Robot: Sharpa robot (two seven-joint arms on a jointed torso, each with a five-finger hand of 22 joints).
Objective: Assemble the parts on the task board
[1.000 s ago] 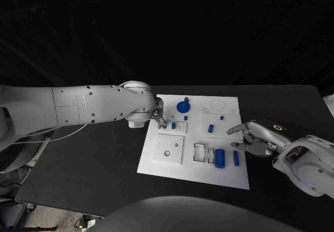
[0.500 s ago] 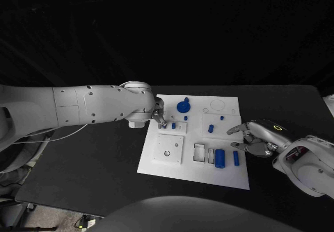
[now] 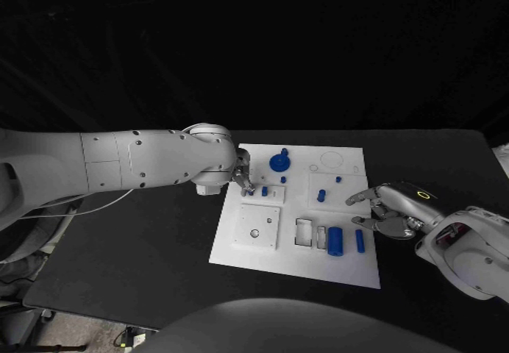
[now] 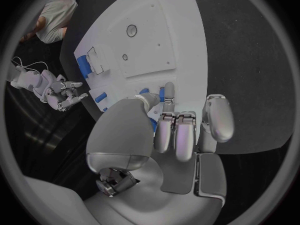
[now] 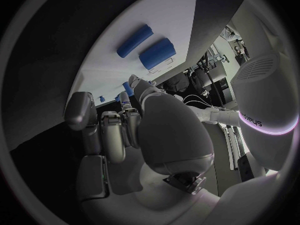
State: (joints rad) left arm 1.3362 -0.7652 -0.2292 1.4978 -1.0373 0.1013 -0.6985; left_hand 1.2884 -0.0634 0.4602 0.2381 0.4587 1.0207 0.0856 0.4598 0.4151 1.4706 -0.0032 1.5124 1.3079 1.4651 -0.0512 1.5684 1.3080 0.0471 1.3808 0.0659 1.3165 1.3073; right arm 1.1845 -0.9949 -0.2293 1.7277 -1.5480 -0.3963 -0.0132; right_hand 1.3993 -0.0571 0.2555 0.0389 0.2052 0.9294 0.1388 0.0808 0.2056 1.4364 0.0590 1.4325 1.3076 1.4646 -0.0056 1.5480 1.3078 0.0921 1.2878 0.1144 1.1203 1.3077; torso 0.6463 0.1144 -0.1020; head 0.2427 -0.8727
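The left hand (image 3: pixel 243 179) is hanging over the left edge of the task board (image 3: pixel 318 261), near its far corner; its fingers (image 4: pixel 177 135) are curling down together, and the tips are touching a small blue peg (image 4: pixel 169 92) standing on the board; it looks like the hand is pinching that peg, but the fingers are hiding the spot, so I cannot tell for sure.

The right hand (image 3: pixel 388 211) is sitting at the board's right edge; its fingers (image 5: pixel 112 127) are bent in and close together, with one finger pointing out over the white plate; it is holding nothing that I can see.

Just beside the right hand, two blue parts are lying side by side on the board: a fat cylinder (image 3: pixel 335 240) and a thinner rod (image 3: pixel 360 240); next to them is a grey slot block (image 3: pixel 312 233). A round blue knob (image 3: pixel 279 161) is sitting near the far edge, close to the left hand; a small blue pin (image 3: pixel 321 195) is standing in the middle of the board. A white square plate (image 3: pixel 258 226) with a little hole is lying on the left side; the board is resting on the black table (image 3: pixel 138 257).
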